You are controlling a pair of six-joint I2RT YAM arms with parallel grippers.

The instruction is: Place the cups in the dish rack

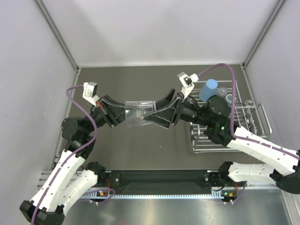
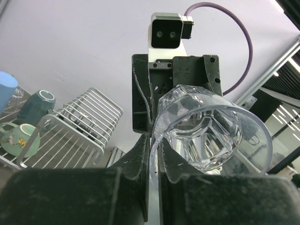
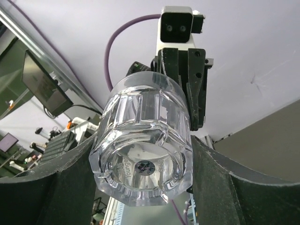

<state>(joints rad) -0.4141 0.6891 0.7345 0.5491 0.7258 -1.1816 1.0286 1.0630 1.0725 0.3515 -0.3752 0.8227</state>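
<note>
Clear tumbler (image 1: 138,113) is hanging on its side in mid-air over the table (image 1: 140,154), well left of the dish rack (image 1: 243,136), bridged between both arms. Reads as a handover.

Left gripper (image 1: 123,115) is pinching the rim wall at the mouth, one finger inside and one outside. Right gripper (image 1: 152,113) is straddling the base end, and in its wrist view both fingers are pressing the tumbler's flanks, so I'm calling it clamped on. How firmly, can't tell.

Doing it well, my read:
- right should be holding solid before left lets go; slick faceted plastic will be wanting to slip or twist
- left should be opening fully, then backing straight out along the cup axis so the inside finger isn't dragging the rim
- no swing toward the rack until left is clear

Rack is already carrying the blue tumbler (image 1: 209,90), teal-green mug (image 2: 36,105) and cream mug (image 2: 18,139), so right should be aiming for a free bay.
</note>
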